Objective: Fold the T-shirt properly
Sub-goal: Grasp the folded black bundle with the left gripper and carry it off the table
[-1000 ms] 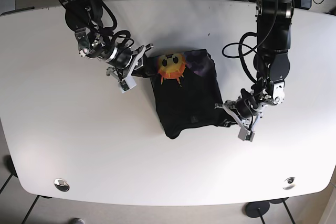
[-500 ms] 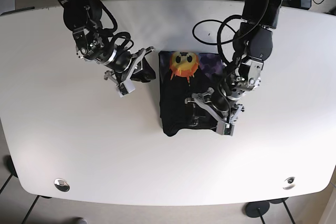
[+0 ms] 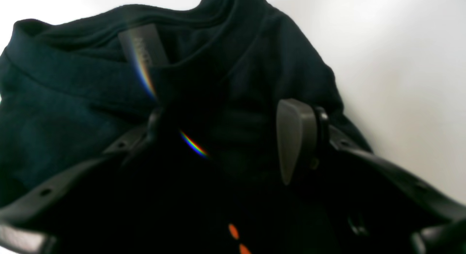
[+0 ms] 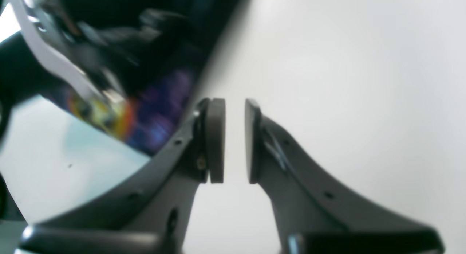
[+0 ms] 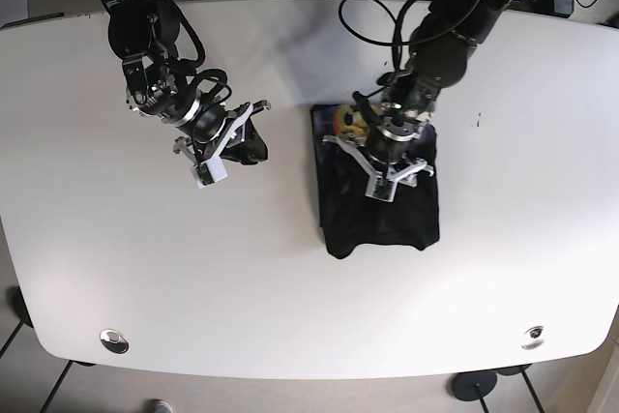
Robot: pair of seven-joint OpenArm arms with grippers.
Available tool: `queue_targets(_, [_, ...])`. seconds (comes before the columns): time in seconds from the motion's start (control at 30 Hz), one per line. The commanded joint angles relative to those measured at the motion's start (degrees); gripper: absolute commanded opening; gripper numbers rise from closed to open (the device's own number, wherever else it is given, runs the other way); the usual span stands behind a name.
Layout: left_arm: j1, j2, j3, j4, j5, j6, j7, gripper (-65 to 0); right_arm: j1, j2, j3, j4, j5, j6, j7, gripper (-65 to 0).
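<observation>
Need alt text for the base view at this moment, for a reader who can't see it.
A folded black T-shirt lies on a white table, with the left gripper down on its middle. The right gripper sits apart to the shirt's left in the picture, off the fabric.

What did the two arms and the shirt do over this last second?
The left gripper swung from the T-shirt's outer edge in over it, and the shirt slid along the table to the base view's right. The right gripper backed off the cloth and hangs slightly open, holding nothing. The shirt stayed folded.
</observation>
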Motion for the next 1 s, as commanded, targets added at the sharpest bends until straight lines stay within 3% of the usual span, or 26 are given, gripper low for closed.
queue_targets(0.03, [2.4, -4.2, -9.3, -2.5, -0.9, -6.6, 7.1, -28.9, 0.9, 0.2, 0.5, 2.5, 1.0, 0.37, 1.4, -56.4])
queue_targets(0.1, [2.6, -7.3, -18.2, -4.3, -0.6, -15.9, 11.9, -29.0, 0.4, 0.2, 0.5, 3.3, 1.0, 0.37, 1.4, -56.4])
queue_targets(0.2, [2.5, -14.1, -25.3, -9.8, -0.5, -25.5, 13.1, -29.0, 0.1, 0.2, 0.5, 5.2, 1.0, 0.37, 1.3, -56.4])
queue_targets(0.43, [-0.7, -27.1, -26.8, -25.6, -0.7, -36.0, 11.8, -29.0, -1.1, 0.2, 0.5, 7.9, 1.0, 0.37, 0.1, -56.4])
queue_targets(0.57, [-0.4, -33.1, -26.3, -33.7, -0.6, -38.2, 3.4, -29.0, -1.1, 0.4, 0.6, 9.0, 1.0, 0.37, -1.7, -56.4])
queue_targets(0.67, [-0.4, -37.4, -26.3, -37.8, -0.6, -39.5, 0.0, -29.0, -1.1, 0.6, 0.6, 10.3, 1.0, 0.37, -2.0, -56.4])
queue_targets(0.9, [-0.7, -43.7, -28.3, -37.0, -1.0, -45.6, -0.5, -29.2, -3.0, 0.3, 0.6, 12.3, 0.7, 0.37, -2.0, -56.4])
queue_targets(1.0, [2.7, -43.7, -32.6, -28.5, -0.7, -45.6, -0.1, -29.2, -3.7, 0.4, 0.6, 13.0, 0.6, 0.37, -1.9, -56.4])
